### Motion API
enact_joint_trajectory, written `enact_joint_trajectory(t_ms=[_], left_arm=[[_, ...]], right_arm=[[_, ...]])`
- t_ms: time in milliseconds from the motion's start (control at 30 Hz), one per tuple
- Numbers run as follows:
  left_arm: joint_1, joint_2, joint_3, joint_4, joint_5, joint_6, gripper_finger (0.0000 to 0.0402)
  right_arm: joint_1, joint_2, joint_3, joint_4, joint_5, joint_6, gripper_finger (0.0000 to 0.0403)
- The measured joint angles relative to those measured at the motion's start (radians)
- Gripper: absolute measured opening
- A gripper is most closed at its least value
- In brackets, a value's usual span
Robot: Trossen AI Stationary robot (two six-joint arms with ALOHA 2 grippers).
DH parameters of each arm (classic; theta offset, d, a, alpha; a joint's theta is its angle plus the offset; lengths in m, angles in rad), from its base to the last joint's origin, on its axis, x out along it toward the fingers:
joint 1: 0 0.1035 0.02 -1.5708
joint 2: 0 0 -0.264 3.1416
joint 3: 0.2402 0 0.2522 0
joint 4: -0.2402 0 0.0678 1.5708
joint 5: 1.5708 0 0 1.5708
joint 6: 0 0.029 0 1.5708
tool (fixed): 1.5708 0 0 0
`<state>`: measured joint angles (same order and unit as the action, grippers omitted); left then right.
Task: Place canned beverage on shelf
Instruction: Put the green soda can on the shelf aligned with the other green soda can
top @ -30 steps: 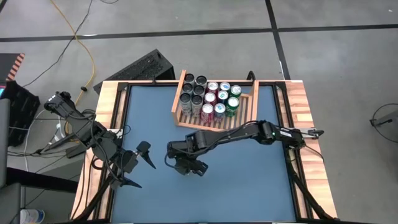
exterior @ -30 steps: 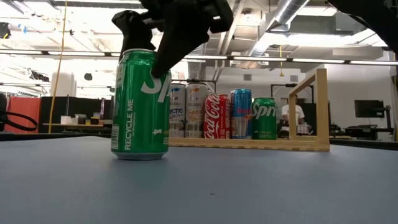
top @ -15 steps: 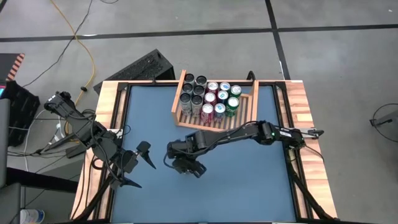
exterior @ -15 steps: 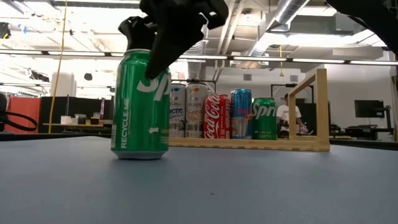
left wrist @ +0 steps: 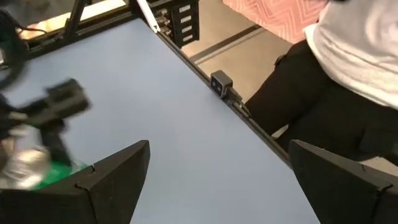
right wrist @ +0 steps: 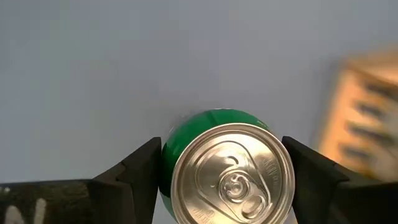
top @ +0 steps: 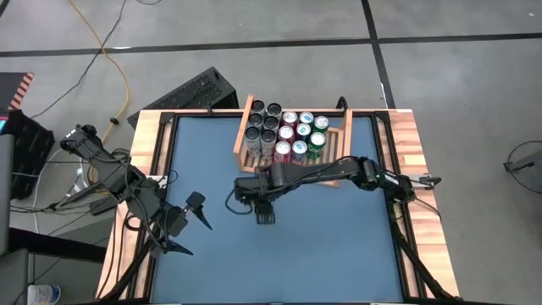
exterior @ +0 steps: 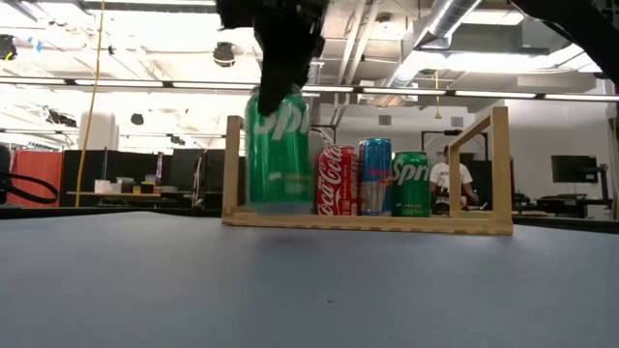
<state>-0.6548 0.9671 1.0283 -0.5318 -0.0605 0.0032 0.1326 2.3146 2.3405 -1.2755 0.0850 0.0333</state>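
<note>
From my remote station, nearest the low camera lies the bare blue desk (exterior: 309, 280); on its left side the left gripper (top: 188, 222) waits high above the surface, its jaws spread as wide as they go and holding nothing, and past them the left wrist view shows a person in a white top and dark trousers (left wrist: 348, 68) beyond the desk edge; mid-desk, the right gripper (top: 261, 199) reaches in from the right and comes down on a green Sprite can (exterior: 279, 150) from above, its jaws closed on the can's sides just below the silver top (right wrist: 231, 174), one dark finger (right wrist: 134, 180) pressed at each flank; in the low view the can hangs upright, its base clear of the desk, just in front of the left part of the shelf (exterior: 368, 221); I see its base at about the height of the low front rim; behind it the light wooden shelf stands at the far side of the desk, already carrying rows of upright cans, a red Coca-Cola can (exterior: 337, 180), a blue can (exterior: 375, 175) and a second green Sprite can (exterior: 410, 183) in the front row; from above, darker cans (top: 262, 127) fill its left columns.
</note>
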Motion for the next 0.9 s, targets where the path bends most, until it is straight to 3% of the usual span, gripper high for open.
enact_joint_trajectory(t_ms=[233, 400, 667, 900], left_arm=[[0.0, 0.0, 0.0, -0.029, 0.0, 0.0, 0.0371], [0.0, 0.0, 0.0, -0.045, -0.004, 0.024, 0.0371], [0.0, 0.0, 0.0, -0.052, -0.004, 0.057, 0.0371], [0.0, 0.0, 0.0, -0.055, -0.005, 0.072, 0.0371]], right_arm=[[0.029, -0.061, 0.0, -0.167, 0.227, 0.278, 0.0277], [0.046, -0.169, -0.055, -0.284, 0.29, 0.449, 0.0279], [0.021, -0.436, -0.421, -0.221, 0.34, 0.81, 0.0281], [-0.028, -0.629, -0.793, -0.034, 0.401, 0.974, 0.0281]])
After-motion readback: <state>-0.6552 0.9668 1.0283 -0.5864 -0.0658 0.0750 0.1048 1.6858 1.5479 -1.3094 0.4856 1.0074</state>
